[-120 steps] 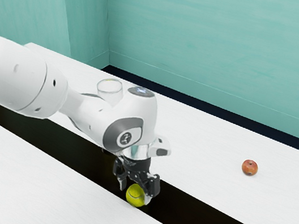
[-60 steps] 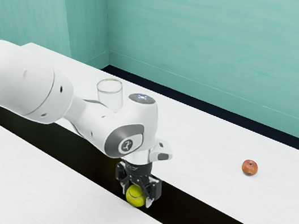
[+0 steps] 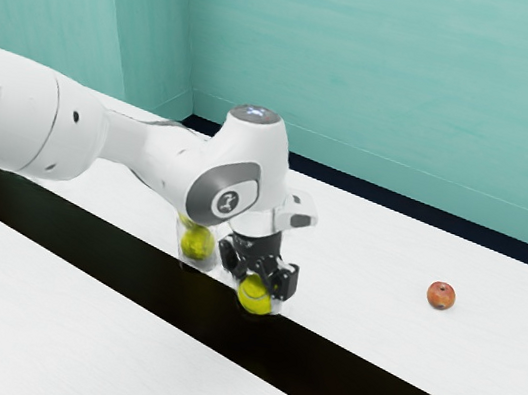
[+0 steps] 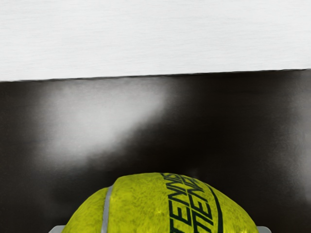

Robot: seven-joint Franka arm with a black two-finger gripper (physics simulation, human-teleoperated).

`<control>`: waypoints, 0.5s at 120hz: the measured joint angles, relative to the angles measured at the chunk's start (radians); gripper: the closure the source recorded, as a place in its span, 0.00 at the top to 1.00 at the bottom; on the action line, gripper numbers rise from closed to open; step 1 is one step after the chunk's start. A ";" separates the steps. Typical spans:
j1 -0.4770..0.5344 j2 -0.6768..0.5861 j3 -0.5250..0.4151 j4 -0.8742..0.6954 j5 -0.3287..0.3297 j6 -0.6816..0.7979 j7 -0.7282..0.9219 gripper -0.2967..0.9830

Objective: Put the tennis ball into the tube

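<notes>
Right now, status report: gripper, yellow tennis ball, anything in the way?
Gripper shut on yellow tennis ball. Ball outside clear cylindrical tube; similar yellow ball inside tube. Round red fruit well aside, toward exterior view's right.

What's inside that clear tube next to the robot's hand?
The tube has a yellow ball near its bottom, with a sliver of yellow above that. My arm covers the tube's upper part, so I can't tell what else is in there.
</notes>
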 joint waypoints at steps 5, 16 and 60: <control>0.009 -0.017 0.002 0.059 0.031 -0.043 -0.002 0.52; 0.044 -0.067 0.003 0.190 0.095 -0.148 -0.006 0.51; 0.286 -0.077 -0.009 0.501 0.151 -0.519 0.004 0.52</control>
